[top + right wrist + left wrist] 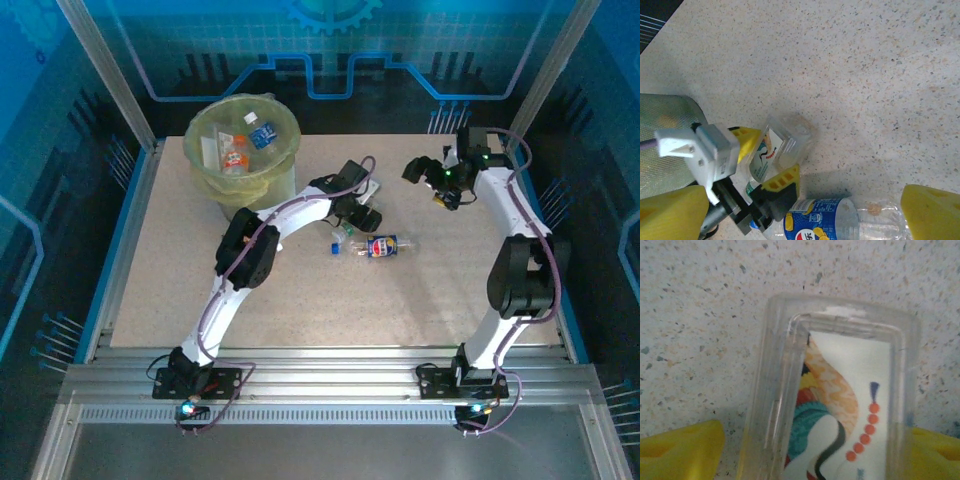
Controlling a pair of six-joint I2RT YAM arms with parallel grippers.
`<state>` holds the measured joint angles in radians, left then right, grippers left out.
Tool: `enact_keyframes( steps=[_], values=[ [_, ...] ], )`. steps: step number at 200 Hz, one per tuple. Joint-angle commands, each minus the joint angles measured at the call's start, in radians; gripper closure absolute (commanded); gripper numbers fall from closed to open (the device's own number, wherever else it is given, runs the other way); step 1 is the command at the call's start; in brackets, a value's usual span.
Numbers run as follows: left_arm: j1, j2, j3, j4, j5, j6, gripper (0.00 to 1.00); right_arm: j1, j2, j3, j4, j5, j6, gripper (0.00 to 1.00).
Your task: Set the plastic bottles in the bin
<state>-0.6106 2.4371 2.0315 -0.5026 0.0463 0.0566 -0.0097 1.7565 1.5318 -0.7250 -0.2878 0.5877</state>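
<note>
Now, views compared: the top view takes in the table [450,300], the bin [226,190] and both arms whole. The right wrist view gives the left gripper [766,157] side-on with a bottle between its fingers. The left wrist view gives that bottle's label at close range.
Table: one, pale speckled top.
Bin: one, round, lined yellow-green, standing at the far left of the table.
Arms: two. The left arm [250,250] bends past the bin toward mid-table; the right arm [520,270] reaches up the right side.
Bottles in bin: three made out, namely an orange-label bottle [235,157], a blue-label bottle [263,135] and a plain clear bottle [211,150].
Bottles on table: two. The square bottle [840,405] is clear, with a white, orange and teal label. The roundel bottle [381,246] has a dark blue label and lies on its side just nearer the bases.
Caps: two. A green cap [749,189] sits at the square bottle's near end; a blue cap [336,247] sits at the roundel bottle's left end.
Left gripper: jaws wide, yellow fingers [682,452] straddling the square bottle. Bare table shows between one finger and the bottle's wall. The other finger is at the wall, contact unclear.
Right gripper [428,182]: jaws spread fully, nothing between them. It is apart from both table bottles, to their right and farther back.
</note>
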Motion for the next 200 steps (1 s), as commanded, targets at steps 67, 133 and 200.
enact_keyframes(
  steps=[67, 133, 200],
  values=[
    [0.002, -0.029, 0.053, -0.038, -0.061, 0.032, 0.40, -0.013, -0.104, -0.081, -0.026, 0.041, 0.008, 0.00],
    [-0.022, -0.258, 0.128, -0.042, -0.068, 0.096, 0.56, -0.012, -0.197, -0.134, -0.028, 0.109, -0.016, 0.00],
    [-0.033, -0.561, 0.084, -0.007, -0.131, 0.084, 0.56, -0.004, -0.269, -0.171, -0.037, 0.160, -0.047, 0.00]
  ],
)
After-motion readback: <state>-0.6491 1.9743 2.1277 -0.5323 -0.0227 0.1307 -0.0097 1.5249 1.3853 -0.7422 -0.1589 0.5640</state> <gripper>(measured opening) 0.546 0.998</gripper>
